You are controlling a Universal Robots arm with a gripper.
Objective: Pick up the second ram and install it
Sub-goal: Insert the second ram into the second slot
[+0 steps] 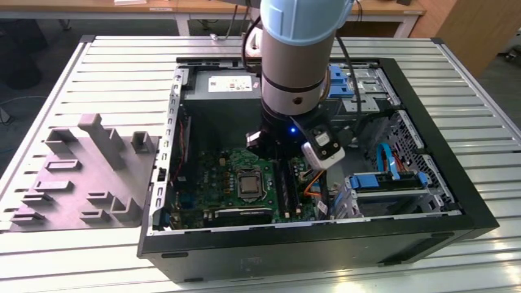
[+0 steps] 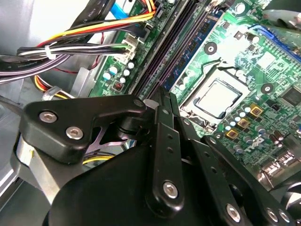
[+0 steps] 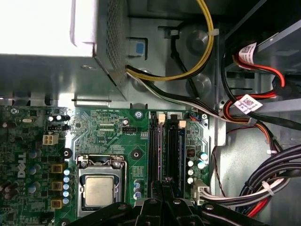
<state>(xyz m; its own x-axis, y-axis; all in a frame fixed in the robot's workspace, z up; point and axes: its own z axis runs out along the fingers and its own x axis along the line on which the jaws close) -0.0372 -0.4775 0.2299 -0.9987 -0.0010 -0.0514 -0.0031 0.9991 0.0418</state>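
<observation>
- Your tool [image 2: 162,100] has its fingers drawn together, with no gap showing between them. You cannot tell whether they pinch anything.
- The ram [image 2: 200,47] is one dark blue-green stick. It stands on edge among the long black slots [image 3: 175,146], on the side nearest the CPU [image 3: 99,190]. In the second wrist view the tool's tips sit right at its near end.
- You cannot count the slots surely, because the tool covers one end of them.
- You see one CPU, in a metal frame on the green motherboard [image 3: 103,129]. White lettering is printed on that board.
- Two white printed tags [image 3: 248,103] hang on the red and black cables beside the board.
- One pale label [image 1: 232,83] sits on the power supply [image 1: 213,102].
- One black case [image 1: 326,253] lies open on the slatted table [image 1: 114,67].
- One grey moulded tray [image 1: 82,177] lies on the table, at the exterior view's left of the case.
- One blue light [image 1: 291,129] glows on the arm above the tool.
</observation>
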